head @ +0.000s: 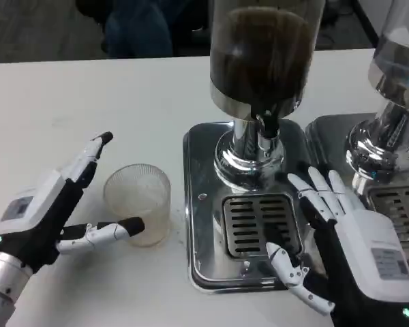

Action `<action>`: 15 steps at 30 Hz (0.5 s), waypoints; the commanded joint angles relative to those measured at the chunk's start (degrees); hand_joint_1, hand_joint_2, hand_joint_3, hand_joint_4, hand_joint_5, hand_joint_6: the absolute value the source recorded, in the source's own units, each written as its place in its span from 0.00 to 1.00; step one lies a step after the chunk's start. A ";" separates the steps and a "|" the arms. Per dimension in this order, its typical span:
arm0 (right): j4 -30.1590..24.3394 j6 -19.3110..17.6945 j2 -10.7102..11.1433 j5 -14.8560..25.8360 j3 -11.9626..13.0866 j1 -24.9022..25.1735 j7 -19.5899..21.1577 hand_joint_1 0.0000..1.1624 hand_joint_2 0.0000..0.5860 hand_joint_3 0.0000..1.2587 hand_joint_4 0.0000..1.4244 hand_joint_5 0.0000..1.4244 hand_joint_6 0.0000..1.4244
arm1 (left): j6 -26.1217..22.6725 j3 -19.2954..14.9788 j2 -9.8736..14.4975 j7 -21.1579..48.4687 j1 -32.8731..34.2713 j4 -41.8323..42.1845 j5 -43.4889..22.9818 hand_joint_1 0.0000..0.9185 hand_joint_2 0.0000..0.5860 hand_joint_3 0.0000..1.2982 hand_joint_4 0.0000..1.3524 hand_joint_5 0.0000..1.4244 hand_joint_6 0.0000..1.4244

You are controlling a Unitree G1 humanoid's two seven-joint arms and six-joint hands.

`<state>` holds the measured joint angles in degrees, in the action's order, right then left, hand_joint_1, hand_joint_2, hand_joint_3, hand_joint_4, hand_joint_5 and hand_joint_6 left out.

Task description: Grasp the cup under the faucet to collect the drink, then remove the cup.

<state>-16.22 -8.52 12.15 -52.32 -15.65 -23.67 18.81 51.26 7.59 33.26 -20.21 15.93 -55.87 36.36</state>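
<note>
The left hand is held open above the white table just left of the cup, its fingers reaching up past the cup's far-left side and its thumb stretched toward the cup's near base. Whether the thumb tip touches the glass cannot be told; the hand holds nothing.

The right hand rests over the near right corner of the steel drip tray, fingers spread apart and pointing away from the robot, thumb angled in beside the slotted grate. It also holds nothing.

The cup is a short, clear, ribbed tumbler, standing upright on the table just beside the tray's left edge, not under the faucet. It looks cloudy and pale inside; what it contains cannot be told.

Behind the grate rises the drink dispenser, a clear cylinder of dark liquid on a chrome pedestal, its faucet hanging above the grate. A second dispenser stands at the right edge on its own tray.
</note>
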 commanded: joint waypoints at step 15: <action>-0.60 -1.07 -0.60 1.57 -0.70 1.12 2.09 0.20 0.77 0.17 0.07 0.02 0.06 | 1.63 5.46 -0.18 2.31 7.99 -8.62 -2.30 0.31 0.05 0.06 0.08 0.24 0.21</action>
<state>-16.23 -8.81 11.75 -51.62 -16.27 -22.88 19.84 52.93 12.49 33.18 -18.78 22.48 -63.52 35.16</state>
